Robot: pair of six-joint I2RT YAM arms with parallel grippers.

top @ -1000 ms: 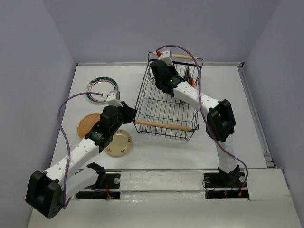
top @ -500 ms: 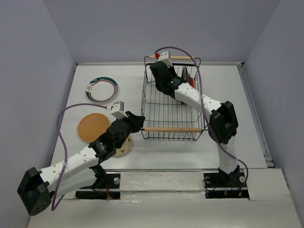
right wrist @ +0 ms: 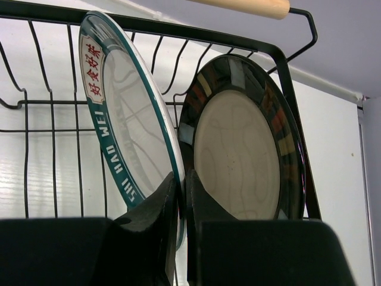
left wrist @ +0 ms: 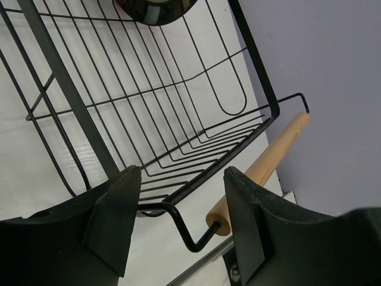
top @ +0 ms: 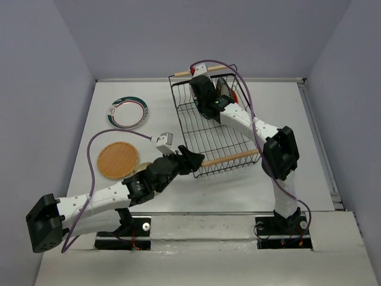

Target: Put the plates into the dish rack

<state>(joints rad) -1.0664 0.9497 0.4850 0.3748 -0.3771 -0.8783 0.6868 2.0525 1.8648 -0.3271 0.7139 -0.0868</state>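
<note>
- The dish rack (top: 209, 136) is found on the middle of the bench (top: 286, 119), reaching toward the far edge. It is skewed, so its sides do not run square with the bench edges.
- Two plates are seen upright at the rack's far end, under the far wooden handle (right wrist: 250, 6). A teal-rimmed plate (right wrist: 128, 113) leans just beside a black-rimmed plate (right wrist: 241, 143); whether they touch cannot be told.
- The teal-rimmed plate is pinched at its lower rim by the right gripper (right wrist: 181, 202), jaws drawn narrow on the edge. The hold is judged to keep the plate on edge while it is settled between the wires.
- The left gripper (left wrist: 178, 223) is set wide at the near wooden handle (left wrist: 268, 164), its jaws either side of the wire bracket at the handle's end, with nothing clamped. It is probably placed there to steady or square the rack.
- Left on the bench: a second teal-striped plate (top: 128, 112) near the far-left corner, and a tan-brown plate (top: 117, 159) by the left edge. Another may be hidden under the left arm.
- Loading is judged to be partly done.
</note>
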